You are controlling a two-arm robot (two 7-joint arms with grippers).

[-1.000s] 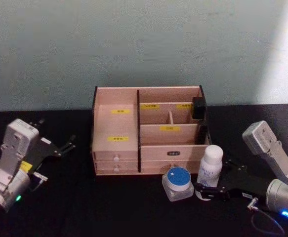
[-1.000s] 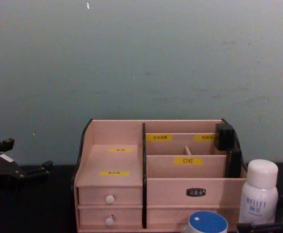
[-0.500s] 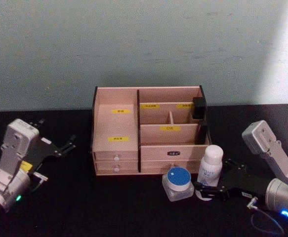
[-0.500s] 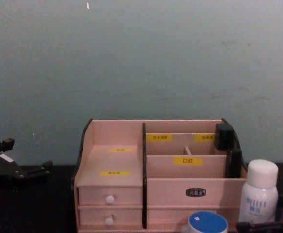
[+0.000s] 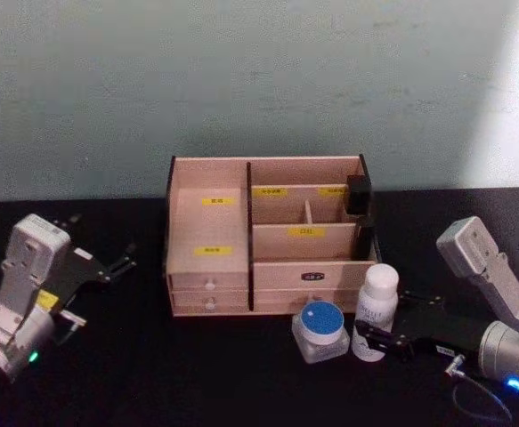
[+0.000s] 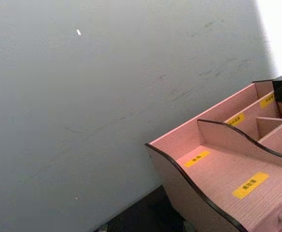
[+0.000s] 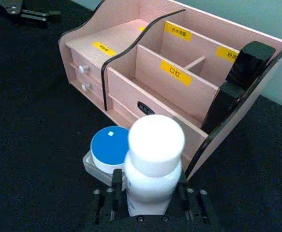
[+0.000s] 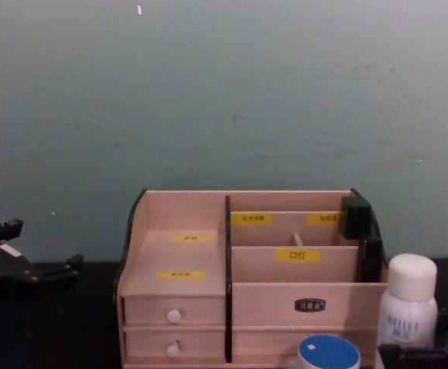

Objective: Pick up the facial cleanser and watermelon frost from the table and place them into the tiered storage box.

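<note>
One white bottle (image 7: 155,159) inside right gripper (image 7: 149,191), left gripper (image 5: 103,240) parked

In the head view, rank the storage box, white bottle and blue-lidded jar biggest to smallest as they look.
1. tiered storage box, clearly largest.
2. white bottle and blue-lidded jar look alike: bottle taller, jar wider, so unranked.
</note>
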